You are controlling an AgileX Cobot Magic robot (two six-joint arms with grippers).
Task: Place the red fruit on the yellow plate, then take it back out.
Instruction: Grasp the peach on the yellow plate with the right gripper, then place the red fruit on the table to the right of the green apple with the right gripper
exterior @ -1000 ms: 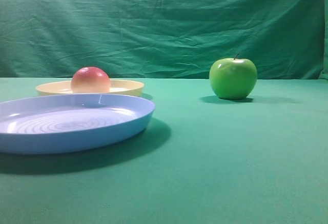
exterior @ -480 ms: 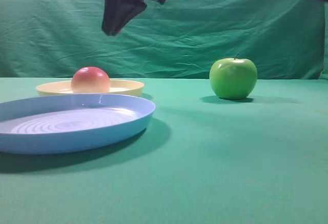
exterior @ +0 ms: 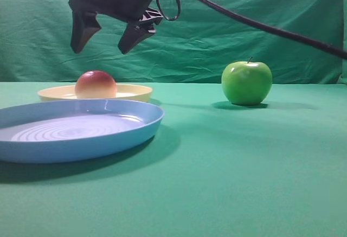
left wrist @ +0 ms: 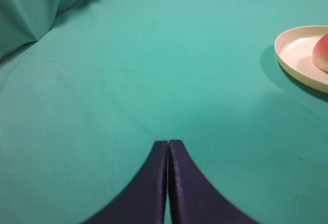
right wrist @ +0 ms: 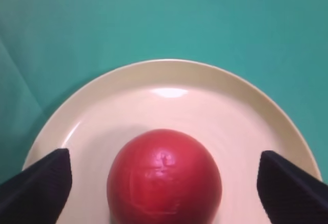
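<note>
The red fruit (exterior: 95, 84) sits on the yellow plate (exterior: 133, 91), directly below the right gripper (exterior: 106, 37); the jaws are spread wide and hang above it without touching. The left gripper (left wrist: 167, 144) is pressed together over the green cloth (left wrist: 128, 70), well apart from the plate.

Green table (exterior: 227, 172) bears yellow plate (exterior: 133, 91), blue plate (exterior: 108, 134), green apple (exterior: 246, 82).
</note>
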